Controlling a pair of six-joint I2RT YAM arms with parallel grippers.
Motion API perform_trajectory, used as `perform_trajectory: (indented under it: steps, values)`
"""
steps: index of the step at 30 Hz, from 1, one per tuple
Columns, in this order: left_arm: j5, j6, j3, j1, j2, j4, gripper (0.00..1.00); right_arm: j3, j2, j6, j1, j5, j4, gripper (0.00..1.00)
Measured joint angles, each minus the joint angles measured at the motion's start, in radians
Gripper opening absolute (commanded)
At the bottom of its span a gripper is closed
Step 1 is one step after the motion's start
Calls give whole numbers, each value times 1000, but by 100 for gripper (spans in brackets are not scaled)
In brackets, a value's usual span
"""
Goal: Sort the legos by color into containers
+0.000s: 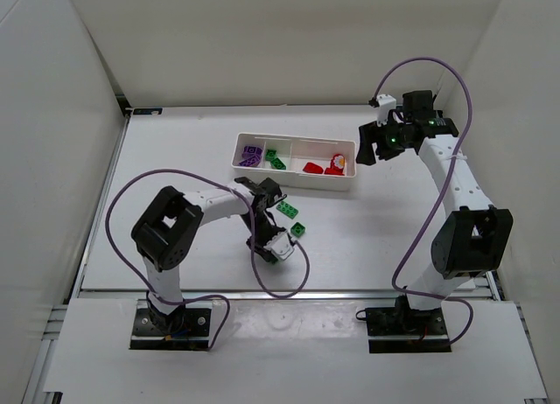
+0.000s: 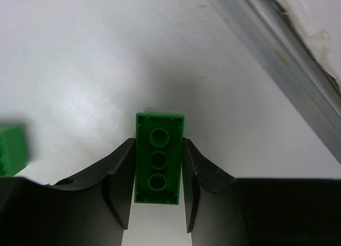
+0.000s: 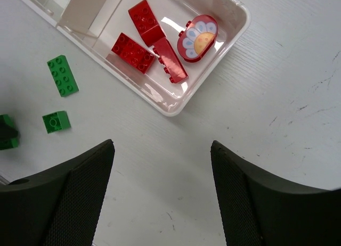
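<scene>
Pinching one green lego (image 2: 159,166) in left claw (image 2: 158,146), right claw (image 3: 161,150) spread, two loose green legos (image 3: 62,74) (image 3: 56,121)

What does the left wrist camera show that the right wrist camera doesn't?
Left wrist only: the underside of the green brick in the left pincer, and the table's metal rail. Right wrist only: the open, empty right pincer, and the tray end holding red bricks and a flower piece. Both: loose green bricks on the white table.

White table (image 1: 367,238) — scuffed in places; white walls (image 1: 262,37) around it; metal rail (image 2: 277,49) along its edge.
</scene>
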Motion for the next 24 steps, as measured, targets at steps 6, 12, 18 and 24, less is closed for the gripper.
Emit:
perform_trajectory:
  steps: [6, 12, 18, 24]
  values:
    - [17, -274, 173, 87, -38, 45, 10, -12, -4, 1, 10, -34, 30, 76]
    - [-126, -735, 272, 171, -206, 265, 10, -68, -13, 28, 69, -40, 79, 77]
    - [-255, -1098, 554, 224, -114, 381, 10, -85, -13, 77, 159, -40, 129, 77]
    - [-331, -1315, 814, 304, 148, 350, 10, -86, -13, 82, 233, -42, 141, 77]
